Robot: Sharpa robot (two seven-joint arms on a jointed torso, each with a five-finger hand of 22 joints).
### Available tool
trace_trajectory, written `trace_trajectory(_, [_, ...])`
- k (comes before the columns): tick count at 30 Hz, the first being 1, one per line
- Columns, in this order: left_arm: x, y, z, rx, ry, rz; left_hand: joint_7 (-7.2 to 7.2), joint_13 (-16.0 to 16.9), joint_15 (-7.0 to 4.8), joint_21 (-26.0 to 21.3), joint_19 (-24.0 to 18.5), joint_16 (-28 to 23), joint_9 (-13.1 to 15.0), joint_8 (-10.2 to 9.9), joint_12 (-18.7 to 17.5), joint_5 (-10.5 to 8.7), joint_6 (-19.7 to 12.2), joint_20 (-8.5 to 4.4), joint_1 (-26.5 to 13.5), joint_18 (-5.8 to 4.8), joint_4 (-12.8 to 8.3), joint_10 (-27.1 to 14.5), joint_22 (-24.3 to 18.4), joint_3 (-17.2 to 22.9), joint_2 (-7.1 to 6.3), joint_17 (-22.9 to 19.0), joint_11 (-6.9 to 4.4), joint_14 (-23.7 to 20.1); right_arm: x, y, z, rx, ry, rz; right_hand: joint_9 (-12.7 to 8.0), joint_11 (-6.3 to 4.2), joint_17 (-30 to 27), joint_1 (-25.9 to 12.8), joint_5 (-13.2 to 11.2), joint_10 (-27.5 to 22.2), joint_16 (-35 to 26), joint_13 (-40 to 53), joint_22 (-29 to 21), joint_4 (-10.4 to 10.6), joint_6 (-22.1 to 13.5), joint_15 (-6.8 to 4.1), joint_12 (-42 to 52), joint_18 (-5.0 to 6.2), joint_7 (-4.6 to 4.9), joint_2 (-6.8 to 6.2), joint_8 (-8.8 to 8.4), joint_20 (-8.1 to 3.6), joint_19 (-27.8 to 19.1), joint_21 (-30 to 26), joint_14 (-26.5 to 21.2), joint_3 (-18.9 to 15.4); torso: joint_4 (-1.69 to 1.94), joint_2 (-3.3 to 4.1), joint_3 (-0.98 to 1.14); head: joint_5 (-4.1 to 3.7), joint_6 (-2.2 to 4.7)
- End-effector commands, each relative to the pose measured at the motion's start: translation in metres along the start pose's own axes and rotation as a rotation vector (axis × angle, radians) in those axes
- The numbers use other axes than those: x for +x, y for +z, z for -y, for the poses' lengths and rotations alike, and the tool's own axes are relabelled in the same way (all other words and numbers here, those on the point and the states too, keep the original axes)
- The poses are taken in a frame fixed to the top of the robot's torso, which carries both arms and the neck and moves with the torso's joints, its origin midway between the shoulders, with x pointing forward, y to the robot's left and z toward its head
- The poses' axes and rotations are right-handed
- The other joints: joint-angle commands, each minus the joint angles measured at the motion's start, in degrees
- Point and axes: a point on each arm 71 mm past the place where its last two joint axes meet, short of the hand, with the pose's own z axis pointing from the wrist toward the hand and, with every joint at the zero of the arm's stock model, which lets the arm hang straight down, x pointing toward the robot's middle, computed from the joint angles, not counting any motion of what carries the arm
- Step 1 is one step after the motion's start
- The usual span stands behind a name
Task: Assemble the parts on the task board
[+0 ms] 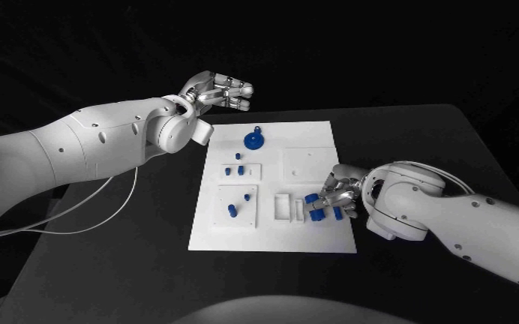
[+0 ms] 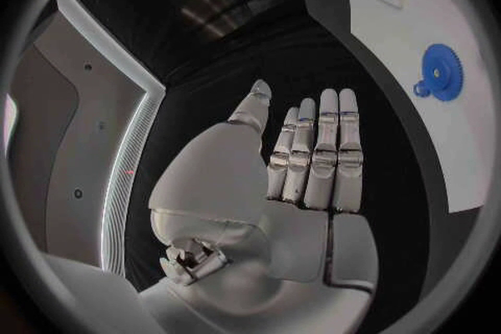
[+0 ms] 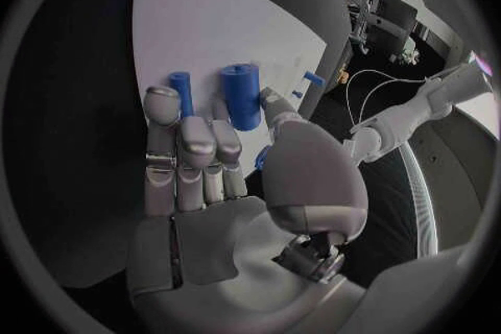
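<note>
The white task board (image 1: 276, 234) lies in the middle of the table. A blue gear (image 1: 253, 141) sits near its far edge, also seen in the left wrist view as the blue gear (image 2: 442, 73). Small blue parts (image 1: 235, 169) stand in the board's left blocks. My left hand (image 1: 220, 91) hangs raised off the board's far left corner, its fingers (image 2: 313, 159) straight and holding nothing. My right hand (image 1: 340, 195) hovers low over the board's right side among several blue pieces (image 1: 315, 208). It grips a blue cylinder (image 3: 241, 94), and a thinner peg (image 3: 180, 92) stands just beyond its fingertips (image 3: 162, 104).
A thin white cable (image 1: 108, 215) loops over the table on the left. White raised blocks (image 1: 237, 205) and an open slot frame (image 1: 286, 208) stand on the board. Bare black table (image 1: 411, 129) lies past the board's right edge.
</note>
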Motion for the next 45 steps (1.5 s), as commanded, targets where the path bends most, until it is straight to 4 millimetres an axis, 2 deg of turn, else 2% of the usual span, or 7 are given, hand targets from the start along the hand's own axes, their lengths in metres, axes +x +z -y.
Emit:
trace_trajectory(1, [0.002,0.000,0.000,0.001,-0.003,-0.017,0.04,0.0,-0.08,-0.2,-0.3,-0.3,0.0,-0.2,-0.2,-0.20,-0.4,0.24,-0.4,-0.94,0.0,-0.3,-0.1,-0.2,-0.11,0.0,-0.01,-0.3,0.002,-0.002,0.007,0.072,0.113,-0.076,-1.3,-0.32,-0.1,0.2,0.3,0.2,-0.2,0.6,0.0,-9.3,0.4,-0.37,-0.3,0.25,-0.11,0.67,0.19,-0.16,2.8,0.3,0.2,8.7,-0.01,-0.01,-0.04,-0.07,0.11])
trace_trajectory(3, [0.002,0.000,0.000,0.001,-0.004,-0.022,0.05,0.0,-0.05,-0.3,-0.3,-0.3,0.0,-0.2,-0.2,-0.17,-0.5,0.27,-0.5,-0.95,0.1,-0.4,-0.1,-0.2,-0.18,0.0,0.01,-0.4,0.000,-0.003,0.005,0.068,0.150,-0.104,-1.2,-0.36,-0.1,0.3,2.4,0.2,-0.2,0.6,0.1,-9.9,0.5,-0.35,-0.3,0.13,-0.12,1.09,0.19,-0.16,2.7,0.2,0.3,8.7,-0.02,-0.01,-0.07,-0.09,0.21])
trace_trajectory(8, [0.003,0.001,0.000,-0.001,-0.004,-0.036,0.05,0.0,0.02,-0.4,-0.5,-0.3,0.0,-0.2,-0.2,0.37,-0.5,0.33,-0.4,-0.96,0.0,-0.6,-0.1,0.0,-0.04,0.0,0.05,-0.6,-0.005,-0.004,0.002,0.063,0.213,-0.143,-0.9,-0.45,0.0,-0.1,2.3,0.3,-0.1,0.6,0.3,-11.0,0.9,-0.36,-0.2,0.01,-0.30,1.84,0.21,-0.18,2.7,0.3,0.3,8.1,0.08,0.03,-0.13,-0.20,0.27])
trace_trajectory(16, [0.004,0.001,0.000,-0.004,-0.001,-0.044,0.07,0.0,0.08,-0.5,-0.6,-0.3,0.0,-0.2,-0.2,0.32,-0.5,0.39,-0.4,-0.95,0.0,-0.6,-0.1,0.0,-0.17,0.0,0.07,-0.8,-0.007,-0.003,-0.009,0.045,0.236,-0.165,-0.9,-0.46,0.0,-0.6,1.8,0.4,-0.1,0.6,0.3,-10.8,1.0,-0.36,-0.1,-0.03,-0.37,1.97,0.18,-0.18,2.7,0.3,0.3,7.5,0.09,0.05,-0.14,0.02,0.08])
trace_trajectory(27, [0.007,0.002,0.000,-0.006,-0.002,-0.056,0.07,0.0,0.16,-0.6,-0.7,-0.3,0.0,-0.2,-0.2,0.27,-0.5,0.49,-0.5,-0.95,0.1,-0.7,-0.1,0.1,-0.36,0.0,0.12,-1.0,-0.004,0.004,-0.029,0.020,0.182,-0.158,-1.5,-0.45,0.0,-0.7,-0.1,0.4,-0.1,0.5,0.3,-8.6,0.9,-0.35,-0.2,-0.02,-0.41,1.70,0.18,-0.17,2.8,0.0,0.3,5.7,0.04,0.03,-0.16,0.03,-0.01])
trace_trajectory(41, [0.012,0.003,0.000,-0.008,0.000,-0.077,0.04,0.0,0.20,-0.6,-0.8,-0.3,0.0,-0.2,-0.2,0.24,-0.6,0.53,-0.6,-0.92,0.2,-0.8,-0.1,0.2,-0.42,0.0,0.16,-1.1,0.004,0.020,-0.042,0.026,0.117,-0.129,-1.8,-0.57,0.5,-1.6,1.0,0.8,0.3,0.5,1.0,-6.1,1.2,-0.50,0.0,-0.02,-0.58,1.80,0.19,-0.31,2.9,1.3,0.3,4.9,0.07,0.08,-0.04,0.40,0.14])
trace_trajectory(45, [0.013,0.003,0.000,-0.008,0.001,-0.079,0.04,0.0,0.20,-0.6,-0.8,-0.3,0.0,-0.2,-0.2,0.24,-0.6,0.53,-0.6,-0.92,0.2,-0.8,-0.1,0.2,-0.42,0.0,0.16,-1.1,0.005,0.023,-0.044,0.027,0.110,-0.133,-1.8,-0.58,0.5,-2.3,0.4,0.9,0.4,0.5,1.0,-5.2,1.2,-0.50,0.1,-0.05,-0.60,1.74,0.19,-0.32,2.9,1.5,0.3,4.7,0.05,0.07,-0.03,0.45,0.06])
